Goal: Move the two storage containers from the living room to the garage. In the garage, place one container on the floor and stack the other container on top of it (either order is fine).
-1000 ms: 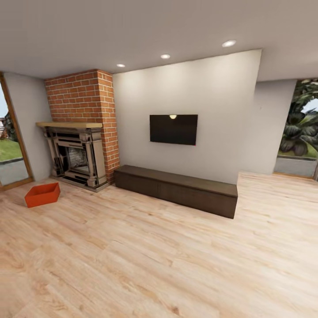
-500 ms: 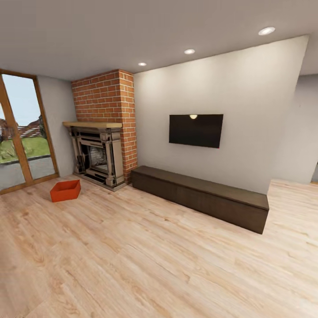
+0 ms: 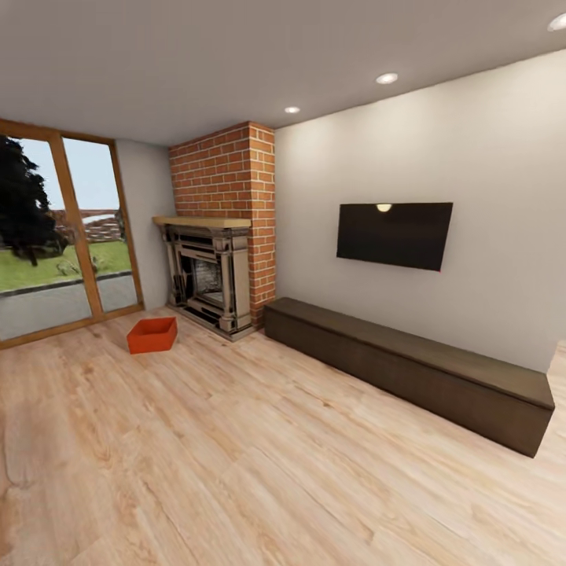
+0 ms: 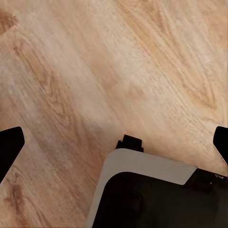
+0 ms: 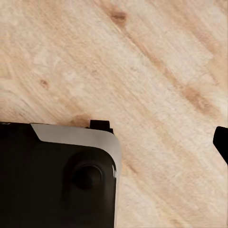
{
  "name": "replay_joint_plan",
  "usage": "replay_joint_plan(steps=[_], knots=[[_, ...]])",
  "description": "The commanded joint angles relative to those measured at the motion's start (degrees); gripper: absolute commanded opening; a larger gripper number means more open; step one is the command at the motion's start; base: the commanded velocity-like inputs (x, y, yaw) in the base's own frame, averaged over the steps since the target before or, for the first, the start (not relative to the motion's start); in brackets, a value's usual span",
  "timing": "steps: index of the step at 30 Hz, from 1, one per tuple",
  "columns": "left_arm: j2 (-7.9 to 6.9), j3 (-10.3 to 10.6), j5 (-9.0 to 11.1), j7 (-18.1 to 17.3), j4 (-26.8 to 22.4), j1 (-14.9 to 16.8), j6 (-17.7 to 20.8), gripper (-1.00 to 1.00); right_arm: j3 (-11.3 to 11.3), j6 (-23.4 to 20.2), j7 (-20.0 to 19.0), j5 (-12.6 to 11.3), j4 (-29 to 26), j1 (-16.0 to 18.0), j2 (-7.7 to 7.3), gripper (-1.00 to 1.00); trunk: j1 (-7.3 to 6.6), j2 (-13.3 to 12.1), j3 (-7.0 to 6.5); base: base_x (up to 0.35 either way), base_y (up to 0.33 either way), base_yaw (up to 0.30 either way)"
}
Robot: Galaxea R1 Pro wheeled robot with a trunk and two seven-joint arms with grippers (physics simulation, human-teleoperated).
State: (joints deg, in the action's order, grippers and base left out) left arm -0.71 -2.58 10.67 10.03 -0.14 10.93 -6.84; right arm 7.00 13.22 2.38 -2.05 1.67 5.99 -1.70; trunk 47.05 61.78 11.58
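One orange-red storage container (image 3: 152, 336) sits on the light wood-plank floor (image 3: 236, 456) of the living room, in front of the fireplace and near the glass door. The second container is out of view. In the left wrist view my left gripper (image 4: 114, 142) hangs open over bare planks, its dark fingertips (image 4: 9, 145) far apart and holding nothing. The right wrist view has one dark fingertip (image 5: 222, 142) of my right gripper at the picture's edge, spread wide over planks, nothing held.
A red brick fireplace (image 3: 212, 271) stands at the far wall. A long low dark-brown cabinet (image 3: 409, 369) runs right of it under a wall television (image 3: 393, 234). A wood-framed glass door (image 3: 55, 244) is at the left. My dark base (image 4: 152, 194) sits below both wrists.
The head view has swung to the left, so the fireplace, cabinet and container all sit further right in the picture and more of the glass door shows. No object itself has moved.
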Motion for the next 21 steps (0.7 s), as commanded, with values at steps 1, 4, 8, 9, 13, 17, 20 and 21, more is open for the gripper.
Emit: replay_joint_plan(steps=[1,4,8,9,13,17,20,21], knots=[[0.0,-0.2,0.2,0.0,0.1,0.1,-0.2,1.0,0.5,0.3,0.2,-0.2,0.2,0.1,0.02,1.0,0.04,0.0,0.07,0.326,0.0,0.269],[-0.03,-0.2,0.3,0.1,0.1,0.1,-0.2,1.0,0.5,0.4,0.2,-0.2,0.2,0.1,-0.02,1.0,0.04,0.0,0.07,0.326,0.0,0.269],[0.0,-0.2,0.2,0.0,0.1,0.1,-0.1,1.0,0.4,0.4,0.2,-0.3,0.2,0.1,-0.05,1.0,0.04,0.0,0.07,0.326,0.0,0.269],[0.0,-0.2,0.2,0.0,0.1,0.1,-0.1,1.0,0.4,0.4,0.2,-0.4,0.2,0.1,-0.07,1.0,0.04,0.0,0.07,0.326,0.0,0.269],[-0.05,-0.2,0.3,0.0,0.1,0.0,-0.2,1.0,0.3,0.4,0.2,-0.7,0.2,0.1,-0.03,1.0,0.04,0.0,0.07,0.326,0.0,0.269],[-0.03,-0.2,0.3,0.0,0.1,0.0,-0.2,1.0,0.2,0.4,0.2,-0.8,0.2,0.1,-0.09,1.0,0.04,0.0,0.07,0.326,0.0,0.269],[-0.01,-0.2,0.3,0.0,0.1,0.1,-0.2,1.0,0.2,0.4,0.2,-0.9,0.2,0.1,-0.07,1.0,0.04,0.0,0.07,0.326,0.0,0.269],[0.0,-0.2,0.3,0.1,0.1,0.1,-0.2,1.0,0.2,0.4,0.2,-0.9,0.2,0.1,-0.06,1.0,0.04,0.0,0.07,0.326,0.0,0.269]])
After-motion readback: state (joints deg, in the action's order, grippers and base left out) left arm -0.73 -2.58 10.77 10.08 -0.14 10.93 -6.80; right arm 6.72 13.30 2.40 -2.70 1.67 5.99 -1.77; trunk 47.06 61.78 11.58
